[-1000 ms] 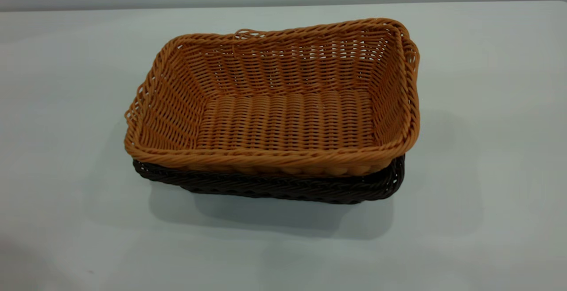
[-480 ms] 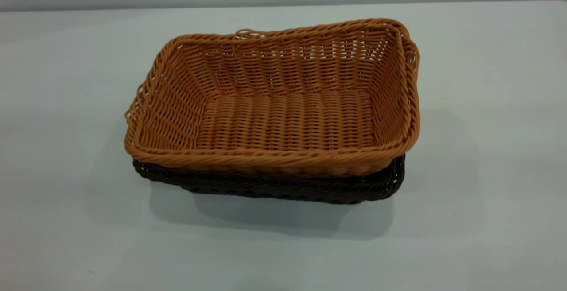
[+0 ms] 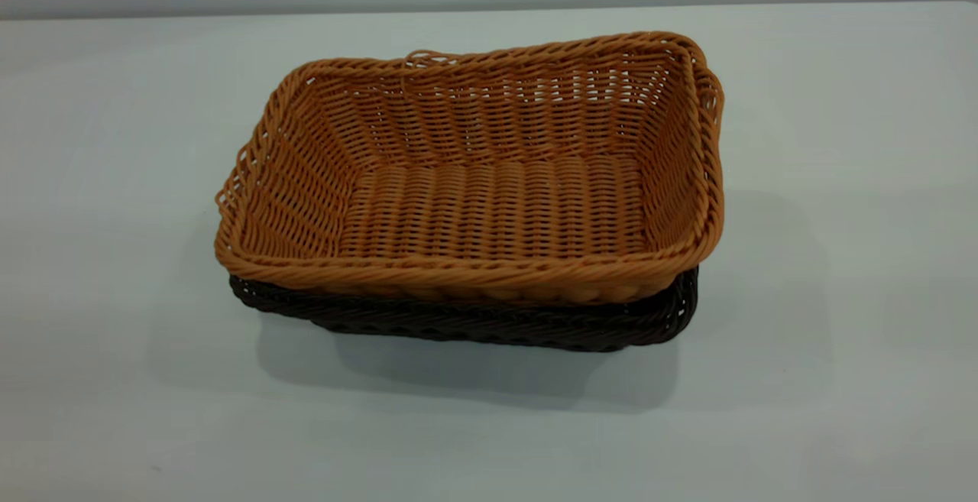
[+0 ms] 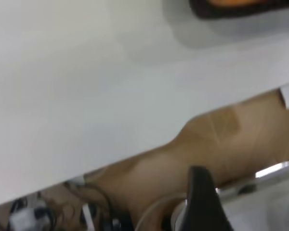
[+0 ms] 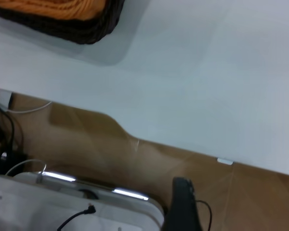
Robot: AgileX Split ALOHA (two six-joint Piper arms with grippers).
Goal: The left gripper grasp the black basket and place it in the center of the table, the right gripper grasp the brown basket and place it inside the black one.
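Baskets nested, task looks complete.
Brown basket (image 3: pixel 489 189) sits inside black basket (image 3: pixel 474 322) at table (image 3: pixel 114 143) centre, slightly toward 12 o'clock; both grippers off-table, finger state cannot be told.

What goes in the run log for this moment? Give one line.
brown basket: nested inside black basket | table: stack mid-table | both arms: pulled back past table edge, off the baskets
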